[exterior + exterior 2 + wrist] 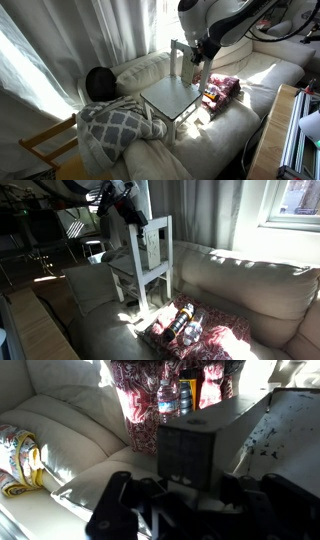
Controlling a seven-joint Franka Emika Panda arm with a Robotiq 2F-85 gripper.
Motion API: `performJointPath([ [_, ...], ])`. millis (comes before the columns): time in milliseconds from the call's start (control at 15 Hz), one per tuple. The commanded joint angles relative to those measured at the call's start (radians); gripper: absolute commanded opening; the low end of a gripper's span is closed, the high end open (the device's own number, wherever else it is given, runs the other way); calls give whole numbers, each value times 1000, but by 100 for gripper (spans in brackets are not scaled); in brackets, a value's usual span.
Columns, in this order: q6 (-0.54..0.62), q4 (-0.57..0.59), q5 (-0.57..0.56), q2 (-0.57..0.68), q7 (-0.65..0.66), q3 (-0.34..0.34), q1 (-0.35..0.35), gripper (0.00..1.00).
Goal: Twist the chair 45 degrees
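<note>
The small pale grey-white chair (170, 98) stands on the cream sofa, seat flat and slatted back upright, and shows in both exterior views (150, 255). My gripper (200, 52) is at the top of the chair's back, also seen from the other side (128, 210). In the wrist view the grey top end of the chair's back (187, 450) sits between my two dark fingers (185, 500). The fingers are closed on either side of it, so the gripper is holding it. The chair's seat (285, 420) lies to the right.
A red patterned bag with bottles (222, 90) (185, 325) lies on the sofa right beside the chair (165, 390). A grey checked blanket (115, 125) and a black cushion (98, 82) lie at the sofa's end. A yellowish wooden chair (45, 145) and a wooden table (270, 140) stand nearby.
</note>
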Motion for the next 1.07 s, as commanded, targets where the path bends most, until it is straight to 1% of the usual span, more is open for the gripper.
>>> performJointPath([
  [0,-10,46,-102,-1,86,32,-29,2],
  [267,5,48,-29,34,78,57,-54,2],
  [333,3,49,-22,42,78,61,-58,34],
  [400,11,48,-15,48,77,63,-65,35],
  [467,9,51,-14,54,83,64,-66,40],
  [667,19,59,-10,64,75,67,-75,62],
  [867,13,81,-3,67,67,71,-81,87],
  [1000,17,93,10,70,57,78,-84,98],
])
